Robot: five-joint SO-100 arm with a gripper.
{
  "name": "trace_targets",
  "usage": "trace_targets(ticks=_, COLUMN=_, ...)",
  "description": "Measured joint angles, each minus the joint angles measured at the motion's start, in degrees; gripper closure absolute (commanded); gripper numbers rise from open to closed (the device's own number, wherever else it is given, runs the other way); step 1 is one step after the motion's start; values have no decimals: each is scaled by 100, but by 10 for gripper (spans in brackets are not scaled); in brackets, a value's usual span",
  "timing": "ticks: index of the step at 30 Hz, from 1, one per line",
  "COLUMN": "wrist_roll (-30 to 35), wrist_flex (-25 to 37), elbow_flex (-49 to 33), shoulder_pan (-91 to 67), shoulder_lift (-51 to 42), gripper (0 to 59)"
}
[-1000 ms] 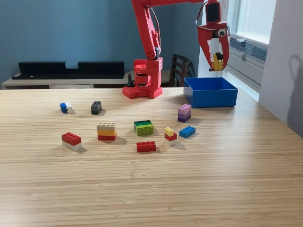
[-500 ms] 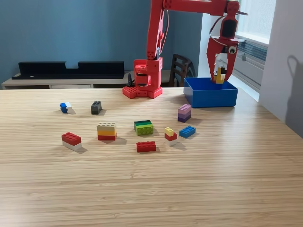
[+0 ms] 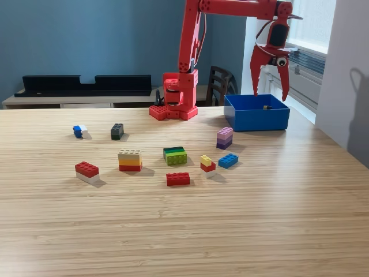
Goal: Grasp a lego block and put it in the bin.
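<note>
above the bin (image 3: 256, 119), the end effector (image 3: 270, 91) now hangs spread and empty, its block released.

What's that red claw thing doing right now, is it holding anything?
End effector: open and holding nothing, hanging above the blue bin.

Front cam, across table (image 3: 242, 231), mid-range.

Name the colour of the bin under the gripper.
Blue, in the exterior view: the bin below the open gripper.
</note>
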Motion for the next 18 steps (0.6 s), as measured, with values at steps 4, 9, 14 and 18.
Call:
trace_targets(ticks=4, wrist_roll=105, wrist_flex=70, elbow_flex=-360, shoulder_pan=158, shoulder_lift=0, gripper=586)
trace_targets(ticks=9, wrist_roll=255, wrist_flex=396, elbow_flex=-1099, shoulder_pan=686, shoulder_lift=0, gripper=586)
trace_targets(ticks=14, wrist_roll=360, wrist_flex=765, elbow_flex=-1934, shoulder_pan=1160, shoulder_lift=0, gripper=586)
trace_targets(ticks=18, wrist_roll=396, wrist_flex=940, elbow_flex=-2417, shoulder_pan=1749, shoulder_lift=0, gripper=586)
